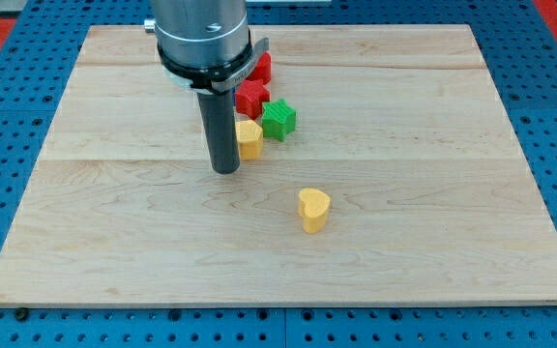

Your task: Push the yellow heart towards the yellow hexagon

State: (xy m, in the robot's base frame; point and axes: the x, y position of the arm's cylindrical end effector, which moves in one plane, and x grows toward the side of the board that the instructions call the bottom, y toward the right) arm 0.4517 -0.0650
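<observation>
The yellow heart lies alone on the wooden board, right of centre and toward the view's bottom. The yellow hexagon sits up and to the left of it, near the board's middle. My tip rests on the board just left of the yellow hexagon, almost touching it, and well to the left of and above the yellow heart. The rod hides part of the hexagon's left side.
A green star-shaped block sits just right of the hexagon. A red star-shaped block lies above the hexagon, and another red block is partly hidden behind the arm. The wooden board lies on a blue pegboard.
</observation>
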